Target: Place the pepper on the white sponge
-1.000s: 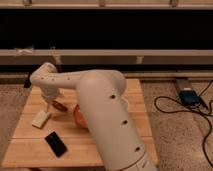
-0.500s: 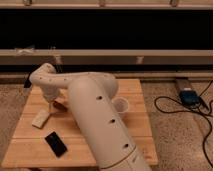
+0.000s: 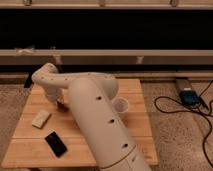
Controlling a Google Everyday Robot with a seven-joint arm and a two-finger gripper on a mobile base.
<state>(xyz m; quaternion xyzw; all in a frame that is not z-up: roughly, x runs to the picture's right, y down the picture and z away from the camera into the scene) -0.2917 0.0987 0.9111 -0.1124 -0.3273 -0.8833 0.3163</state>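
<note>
The white sponge (image 3: 41,118) lies flat on the left part of the wooden table (image 3: 135,90). My gripper (image 3: 59,103) hangs below the bent wrist, over the table just right of and behind the sponge, apart from it. A small dark-red bit at the gripper's tip may be the pepper (image 3: 62,105); I cannot make out how it is held. My white arm (image 3: 95,120) crosses the middle of the table and hides what lies behind it.
A black phone (image 3: 56,144) lies near the table's front left. A white cup (image 3: 120,106) stands right of the arm. A blue box (image 3: 189,96) and black cables lie on the floor at the right. A dark wall with rails runs behind.
The arm has swung across the table and now hides the orange bowl seen earlier. The gripper has stayed near the same spot behind the sponge.
</note>
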